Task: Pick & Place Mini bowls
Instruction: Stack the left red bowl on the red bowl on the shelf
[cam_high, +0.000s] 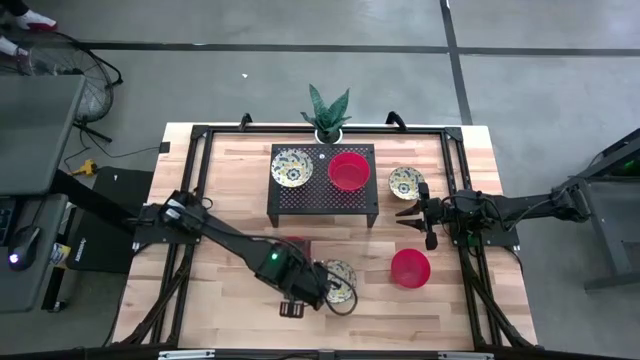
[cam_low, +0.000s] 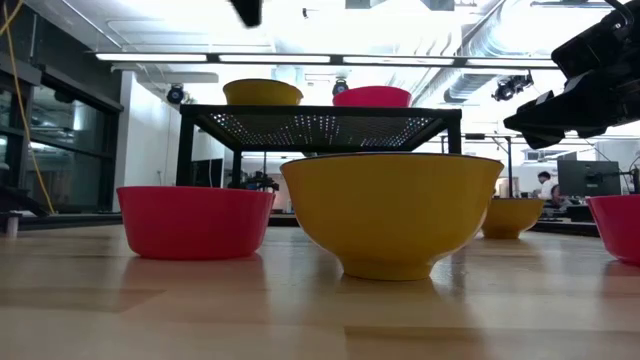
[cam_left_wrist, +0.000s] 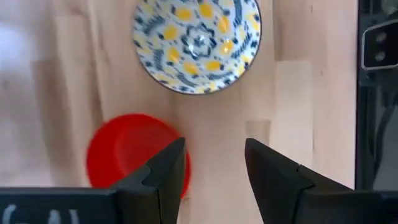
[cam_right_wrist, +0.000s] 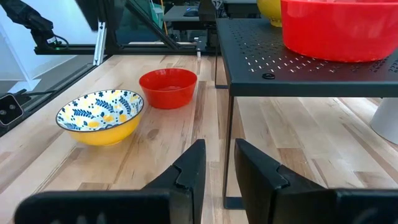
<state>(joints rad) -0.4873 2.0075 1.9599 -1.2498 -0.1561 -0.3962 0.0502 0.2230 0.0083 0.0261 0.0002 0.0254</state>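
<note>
Two mini bowls stand on the black rack (cam_high: 322, 205): a patterned one (cam_high: 292, 167) and a red one (cam_high: 348, 170). On the table stand a patterned bowl (cam_high: 406, 182), a red bowl (cam_high: 410, 268), a patterned bowl (cam_left_wrist: 196, 43) and a red bowl (cam_left_wrist: 124, 155). My left gripper (cam_left_wrist: 214, 168) hangs open above the table, pointing steeply down, next to that last patterned bowl (cam_high: 343, 281) and red bowl, with bare wood between its fingers. My right gripper (cam_right_wrist: 219, 168) waits level at the table's right, by the rack, slightly open and holding nothing.
A potted plant (cam_high: 327, 125) in a white pot stands at the table's far edge behind the rack. The rack's legs (cam_right_wrist: 227, 149) stand just ahead of my right gripper. Black frame rails (cam_high: 195, 190) run along the table's sides.
</note>
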